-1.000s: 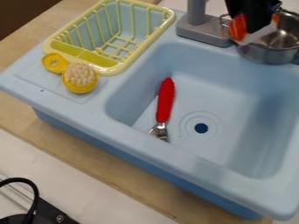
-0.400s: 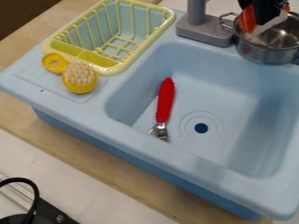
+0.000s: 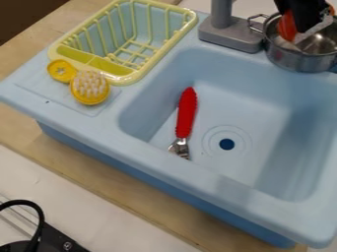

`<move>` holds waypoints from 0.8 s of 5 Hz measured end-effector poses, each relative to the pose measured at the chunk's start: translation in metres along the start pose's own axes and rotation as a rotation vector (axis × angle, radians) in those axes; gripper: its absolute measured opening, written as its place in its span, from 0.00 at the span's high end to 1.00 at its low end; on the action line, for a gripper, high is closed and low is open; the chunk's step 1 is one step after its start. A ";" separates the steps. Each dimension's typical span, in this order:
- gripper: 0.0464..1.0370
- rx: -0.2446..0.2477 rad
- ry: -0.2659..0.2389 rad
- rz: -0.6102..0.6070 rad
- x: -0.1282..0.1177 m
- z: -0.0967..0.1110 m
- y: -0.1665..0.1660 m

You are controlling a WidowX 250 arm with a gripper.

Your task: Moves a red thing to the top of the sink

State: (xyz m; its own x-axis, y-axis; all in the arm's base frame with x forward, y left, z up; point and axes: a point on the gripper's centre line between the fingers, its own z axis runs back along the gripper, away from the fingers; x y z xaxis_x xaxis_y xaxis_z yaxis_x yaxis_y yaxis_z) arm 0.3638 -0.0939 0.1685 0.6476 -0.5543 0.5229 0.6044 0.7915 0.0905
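- The red-handled metal utensil is lying inside the light-blue plastic sink, its ribbed handle free for grasping.
- The black gripper is at the round metal pot, purpose unclear; I cannot tell its jaws' opening or any hold on the orange-red piece.

Pale wooden tabletop carries light-blue toy sink, base resting directly on wood. Beside wood, white surface; black object lies at its lower-left corner.
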 end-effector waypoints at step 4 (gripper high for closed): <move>0.11 0.010 -0.060 0.025 -0.002 -0.014 0.000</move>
State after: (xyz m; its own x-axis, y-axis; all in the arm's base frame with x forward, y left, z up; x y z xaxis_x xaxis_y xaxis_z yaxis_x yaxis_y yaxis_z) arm 0.3689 -0.0959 0.1555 0.6332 -0.5186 0.5746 0.5836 0.8075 0.0858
